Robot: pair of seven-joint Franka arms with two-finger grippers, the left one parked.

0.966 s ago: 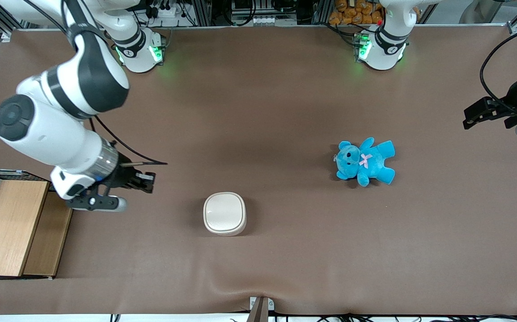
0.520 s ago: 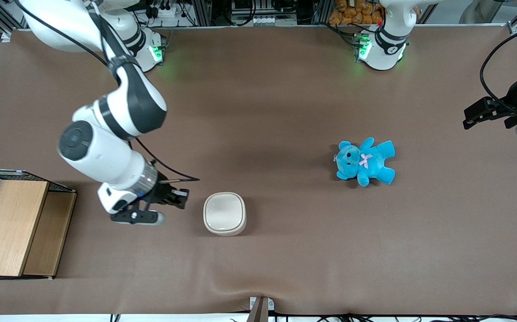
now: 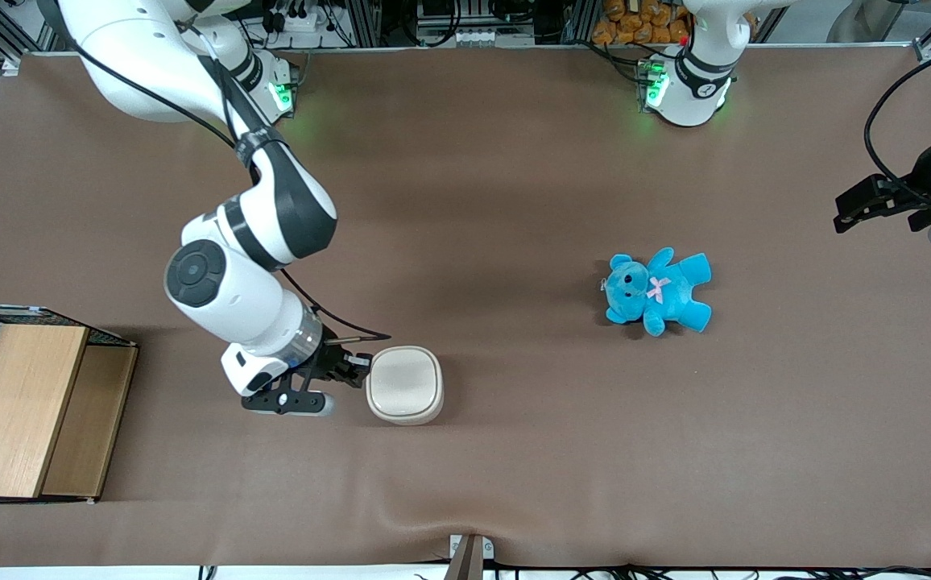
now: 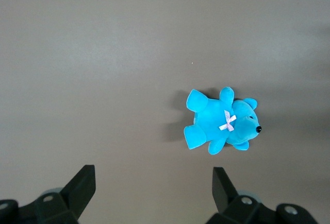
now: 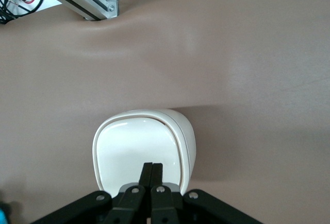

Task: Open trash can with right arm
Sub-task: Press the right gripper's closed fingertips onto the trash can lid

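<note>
The trash can is a small cream-white rounded-square bin with its smooth lid down, standing on the brown table. It also shows in the right wrist view. My right arm reaches down beside the bin on the working arm's side. Its black gripper is at the bin's edge. In the right wrist view the gripper is shut with nothing between the fingers, and its tips lie over the edge of the lid.
A blue teddy lies toward the parked arm's end of the table and shows in the left wrist view. A wooden box with wire mesh stands at the working arm's end, near the table's front edge.
My right arm has swept from near the wooden box toward the trash can, and the gripper has come up to the bin's edge. The bin and the teddy have not moved.
</note>
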